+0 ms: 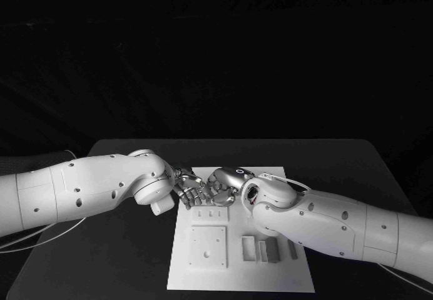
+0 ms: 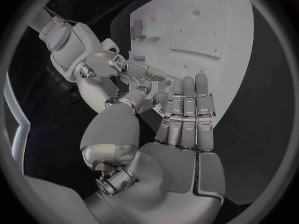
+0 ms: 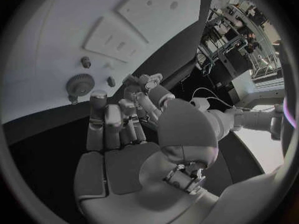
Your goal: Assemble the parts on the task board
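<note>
Now I see both arms meeting over the far half of the task board, the white plate in the middle of the black table. The left robot hand and the right robot hand sit fingertip to fingertip, right above the board's top end. I can't tell if either robot hand holds a part; the fingers are bunched close together and hide whatever may be between them.

On the near half of the board I see a square plate w/ holes, and next to it some small upright blocks in a row. Above the square plate is a little slotted block.

In the right wrist view, a small gear sits on the board, w/ two small pegs near it. The right fingers are curled, just beside the gear.

In the left wrist view, the left fingers lie flat and together over the board's edge.
</note>
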{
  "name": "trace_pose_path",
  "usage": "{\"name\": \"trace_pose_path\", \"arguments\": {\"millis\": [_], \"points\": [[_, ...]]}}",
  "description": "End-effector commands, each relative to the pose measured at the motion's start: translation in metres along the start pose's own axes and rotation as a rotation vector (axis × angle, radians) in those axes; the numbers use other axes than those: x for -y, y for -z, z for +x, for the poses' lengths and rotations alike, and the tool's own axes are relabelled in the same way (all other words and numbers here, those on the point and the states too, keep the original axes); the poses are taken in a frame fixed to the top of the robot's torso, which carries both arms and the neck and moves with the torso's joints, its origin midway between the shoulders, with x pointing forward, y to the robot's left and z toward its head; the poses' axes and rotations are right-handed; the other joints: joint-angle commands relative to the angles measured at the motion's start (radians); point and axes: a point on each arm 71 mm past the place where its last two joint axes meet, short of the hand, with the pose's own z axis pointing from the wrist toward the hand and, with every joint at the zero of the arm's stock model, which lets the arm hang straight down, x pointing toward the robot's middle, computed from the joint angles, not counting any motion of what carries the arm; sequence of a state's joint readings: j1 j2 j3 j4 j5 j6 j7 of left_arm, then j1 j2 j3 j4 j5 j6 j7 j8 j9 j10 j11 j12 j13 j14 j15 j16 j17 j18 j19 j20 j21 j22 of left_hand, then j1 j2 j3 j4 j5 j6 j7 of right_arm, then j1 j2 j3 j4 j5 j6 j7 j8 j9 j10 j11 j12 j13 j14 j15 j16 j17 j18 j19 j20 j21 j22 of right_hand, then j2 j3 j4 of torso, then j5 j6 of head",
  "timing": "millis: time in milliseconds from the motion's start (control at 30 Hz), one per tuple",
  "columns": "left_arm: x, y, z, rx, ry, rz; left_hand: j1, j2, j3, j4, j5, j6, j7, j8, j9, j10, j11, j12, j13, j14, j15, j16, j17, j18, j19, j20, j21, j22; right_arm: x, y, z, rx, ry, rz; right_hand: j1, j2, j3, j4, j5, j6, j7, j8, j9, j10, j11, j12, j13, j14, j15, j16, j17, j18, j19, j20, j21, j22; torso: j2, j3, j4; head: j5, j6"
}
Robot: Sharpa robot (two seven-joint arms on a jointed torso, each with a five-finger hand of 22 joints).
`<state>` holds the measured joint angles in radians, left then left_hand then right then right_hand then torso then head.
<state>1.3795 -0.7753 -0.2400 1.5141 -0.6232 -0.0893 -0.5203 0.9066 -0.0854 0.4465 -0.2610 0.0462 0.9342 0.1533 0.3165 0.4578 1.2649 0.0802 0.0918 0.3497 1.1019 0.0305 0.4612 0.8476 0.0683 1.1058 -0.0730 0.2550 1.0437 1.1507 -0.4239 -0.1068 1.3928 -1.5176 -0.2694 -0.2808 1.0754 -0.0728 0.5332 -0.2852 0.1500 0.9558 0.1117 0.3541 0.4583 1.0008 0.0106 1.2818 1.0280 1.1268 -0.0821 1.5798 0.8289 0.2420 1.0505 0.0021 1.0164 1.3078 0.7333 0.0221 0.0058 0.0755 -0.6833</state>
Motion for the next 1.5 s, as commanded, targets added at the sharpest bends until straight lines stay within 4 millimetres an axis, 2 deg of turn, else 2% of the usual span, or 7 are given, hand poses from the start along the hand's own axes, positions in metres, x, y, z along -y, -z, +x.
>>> {"name": "trace_pose_path", "arguments": {"millis": [33, 633, 933, 1367, 1433, 1500], "points": [[0.0015, 0.0002, 0.0015, -0.012, -0.004, 0.010, -0.004, 0.008, -0.003, -0.004, 0.004, -0.006, -0.003, 0.001, 0.001, -0.007, 0.001, -0.003, 0.001, -0.009, -0.001, 0.006, -0.002, 0.010, -0.006, 0.004, -0.004, 0.001, -0.0003, -0.0001, 0.0001, 0.001, 0.012, -0.003, 0.003, -0.004, 0.005, 0.001, 0.004, 0.014, 0.007, 0.004, 0.002, -0.003, -0.001, -0.004, -0.001, 0.000, -0.009, -0.006, -0.001, 0.020, 0.001, -0.007, -0.005, 0.012, 0.000, -0.0003, -0.0002, -0.001, 0.001], [0.0020, -0.0015, 0.0030, -0.015, 0.042, 0.013, -0.009, 0.013, -0.006, -0.006, 0.004, -0.037, 0.011, -0.019, -0.008, -0.030, 0.011, -0.016, 0.000, -0.031, 0.007, 0.001, -0.011, 0.009, -0.023, 0.011, -0.021, 0.000, 0.0008, -0.0011, -0.0016, 0.011, 0.013, 0.000, 0.001, -0.007, 0.004, 0.002, 0.004, 0.014, 0.007, 0.004, 0.003, -0.003, -0.001, -0.005, -0.002, 0.000, -0.009, -0.007, -0.002, 0.020, 0.001, -0.007, -0.005, 0.012, 0.000, 0.0013, 0.0000, 0.001, -0.002], [0.0029, -0.0021, 0.0044, -0.025, 0.073, 0.020, 0.008, 0.039, 0.001, -0.015, 0.004, -0.036, 0.010, -0.019, -0.009, -0.031, 0.011, -0.016, 0.002, -0.033, 0.009, 0.004, -0.012, 0.011, -0.023, 0.013, -0.024, 0.002, 0.0009, -0.0015, -0.0020, 0.013, 0.012, 0.001, 0.001, -0.007, 0.005, 0.002, 0.004, 0.014, 0.007, 0.004, 0.003, -0.003, -0.001, -0.005, -0.002, 0.000, -0.009, -0.007, -0.002, 0.020, 0.001, -0.007, -0.005, 0.012, 0.000, 0.0014, 0.0001, 0.002, 0.000], [0.0041, -0.0026, 0.0053, -0.032, 0.088, 0.029, 0.023, 0.065, 0.002, -0.024, 0.004, -0.029, 0.008, -0.016, -0.007, -0.027, 0.009, -0.013, 0.006, -0.032, 0.008, 0.009, -0.013, 0.011, -0.021, 0.013, -0.025, 0.007, 0.0003, -0.0018, -0.0019, 0.012, 0.011, 0.000, 0.001, -0.007, 0.006, 0.001, 0.004, 0.014, 0.007, 0.003, 0.003, -0.003, -0.001, -0.005, -0.003, 0.000, -0.009, -0.007, -0.002, 0.020, 0.001, -0.007, -0.005, 0.011, 0.000, 0.0007, 0.0000, 0.001, -0.001], [0.0039, -0.0027, 0.0047, -0.028, 0.094, 0.030, 0.033, 0.076, 0.005, -0.026, 0.004, -0.024, 0.006, -0.013, -0.007, -0.023, 0.007, -0.011, 0.007, -0.030, 0.007, 0.012, -0.013, 0.012, -0.018, 0.012, -0.025, 0.008, 0.0006, -0.0019, -0.0019, 0.012, 0.011, 0.001, 0.001, -0.007, 0.006, 0.001, 0.004, 0.014, 0.007, 0.003, 0.003, -0.003, -0.001, -0.005, -0.003, 0.000, -0.009, -0.007, -0.002, 0.020, 0.001, -0.007, -0.005, 0.011, 0.000, 0.0004, 0.0000, 0.001, -0.001], [0.0037, -0.0026, 0.0042, -0.024, 0.096, 0.031, 0.048, 0.075, 0.020, -0.021, 0.003, -0.020, 0.004, -0.012, -0.006, -0.021, 0.006, -0.010, 0.008, -0.028, 0.006, 0.015, -0.013, 0.012, -0.015, 0.012, -0.025, 0.010, 0.0005, -0.0018, -0.0019, 0.011, 0.012, 0.000, 0.001, -0.007, 0.006, 0.001, 0.004, 0.014, 0.007, 0.003, 0.003, -0.003, -0.001, -0.005, -0.003, 0.000, -0.009, -0.007, -0.002, 0.020, 0.002, -0.007, -0.005, 0.011, 0.000, 0.0004, 0.0000, 0.001, -0.001]]}}
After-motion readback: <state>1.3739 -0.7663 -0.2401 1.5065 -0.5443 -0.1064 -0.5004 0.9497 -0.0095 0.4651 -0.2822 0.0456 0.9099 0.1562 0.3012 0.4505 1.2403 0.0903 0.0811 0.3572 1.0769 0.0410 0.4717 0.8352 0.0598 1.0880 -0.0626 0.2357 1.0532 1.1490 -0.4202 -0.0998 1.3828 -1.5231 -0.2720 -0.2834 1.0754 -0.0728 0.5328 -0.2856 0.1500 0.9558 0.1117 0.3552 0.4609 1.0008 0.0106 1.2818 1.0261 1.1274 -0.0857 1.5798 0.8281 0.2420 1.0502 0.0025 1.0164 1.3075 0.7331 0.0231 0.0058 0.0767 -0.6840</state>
